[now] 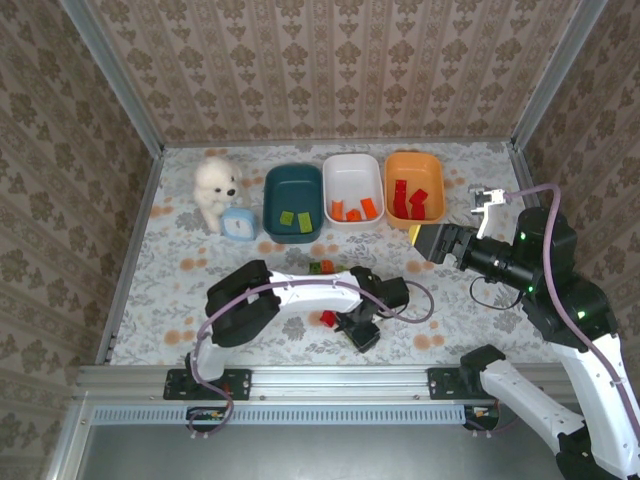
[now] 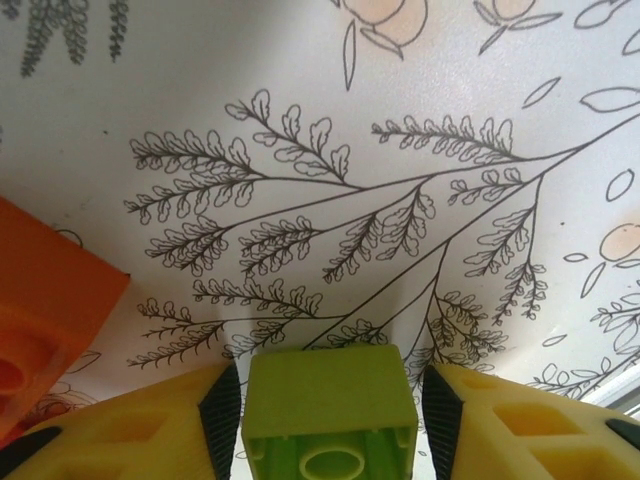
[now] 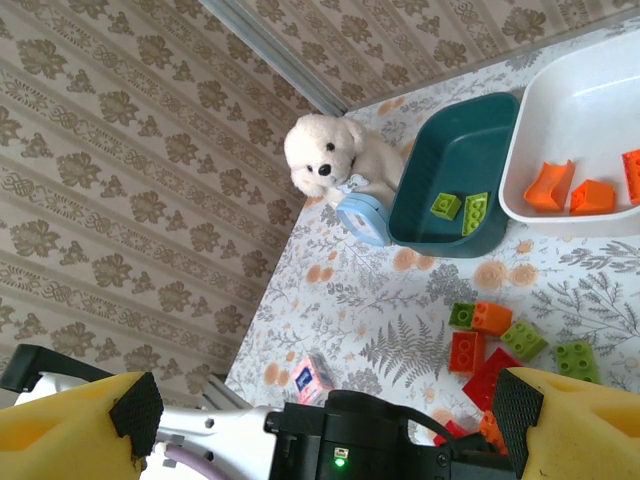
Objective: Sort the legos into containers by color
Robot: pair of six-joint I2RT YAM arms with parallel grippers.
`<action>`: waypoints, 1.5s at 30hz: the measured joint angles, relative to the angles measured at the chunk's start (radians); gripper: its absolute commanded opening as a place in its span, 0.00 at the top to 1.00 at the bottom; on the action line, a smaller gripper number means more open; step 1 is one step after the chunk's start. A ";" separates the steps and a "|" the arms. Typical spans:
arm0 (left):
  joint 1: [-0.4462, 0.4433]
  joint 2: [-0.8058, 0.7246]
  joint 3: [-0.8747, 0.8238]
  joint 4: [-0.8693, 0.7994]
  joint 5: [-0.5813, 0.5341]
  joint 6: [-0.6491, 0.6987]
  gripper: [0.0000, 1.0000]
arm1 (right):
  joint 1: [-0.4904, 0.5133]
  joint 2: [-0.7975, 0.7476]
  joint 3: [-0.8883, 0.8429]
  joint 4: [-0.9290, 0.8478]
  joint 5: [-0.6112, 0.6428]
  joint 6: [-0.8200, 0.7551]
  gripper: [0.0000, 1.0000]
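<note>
The left gripper (image 2: 331, 408) sits low over the flowered table (image 2: 400, 150) with a light green brick (image 2: 325, 385) right between its two black pads (image 2: 221, 405). The pads stand close against the brick's sides. A thin sliver of table shows at the right pad, so I cannot tell whether the brick is really clamped or only bracketed. The brick lies with its hollow underside toward the wrist camera. Off to the gripper's left, near the outer side of that finger, lies an orange brick (image 2: 45, 290). From above, a red brick (image 1: 328, 318) lies just beside this gripper, and a few more bricks (image 1: 320, 267) lie farther out from it, toward the tubs.

The right gripper (image 3: 325, 405) is spread wide with nothing between its fingers (image 3: 70, 430). It is held in the air, pointing over the table. Ahead of it and below lies a loose pile of bricks (image 3: 500, 345), green, orange and red. Past that pile stand the teal tub (image 3: 455, 150), with two green bricks (image 3: 446, 205) inside, and the white tub (image 3: 590, 90), with orange pieces (image 3: 550, 185). From above, the orange tub (image 1: 425, 168), holding red bricks (image 1: 400, 198), is the one nearest this gripper.
</note>
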 measured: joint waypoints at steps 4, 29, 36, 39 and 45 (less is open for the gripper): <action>-0.007 0.015 0.018 -0.021 -0.024 -0.003 0.50 | 0.000 0.000 0.000 0.000 0.000 0.006 0.11; 0.293 -0.236 0.278 -0.136 -0.135 -0.036 0.65 | -0.003 0.029 0.077 -0.005 0.012 -0.013 0.12; 0.602 -0.180 0.322 -0.082 -0.127 0.012 0.66 | 0.007 0.175 0.063 0.048 -0.014 -0.014 0.12; 0.690 -0.065 0.398 -0.053 -0.126 0.031 0.66 | 0.038 0.252 0.062 0.065 -0.015 -0.018 0.12; 0.794 0.175 0.585 -0.004 -0.130 0.043 0.66 | 0.114 0.379 0.063 0.087 -0.015 -0.026 0.13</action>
